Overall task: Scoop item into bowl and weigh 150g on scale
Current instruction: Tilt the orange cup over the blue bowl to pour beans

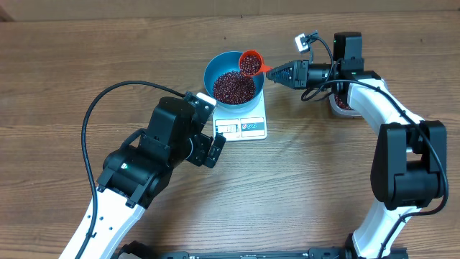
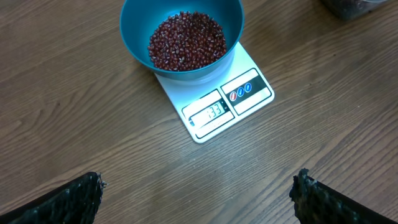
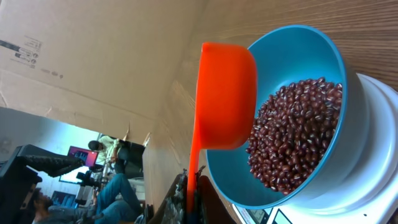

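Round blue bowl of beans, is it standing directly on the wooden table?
No, the blue bowl stands on the flat white scale.

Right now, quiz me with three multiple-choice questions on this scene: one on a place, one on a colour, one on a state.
1. Where does the bowl stand?
A) on the bare table
B) on the scale
C) on a cardboard box

2. What colour is the scoop?
A) green
B) white
C) orange

3. How is the left gripper?
A) open and empty
B) shut on the scoop
C) shut on the bowl

Answers:
1 B: the bowl sits on the white platform behind the display.
2 C: the cup tilted at the bowl's rim over the beans is bright orange.
3 A: its fingers stand wide apart with nothing between them.
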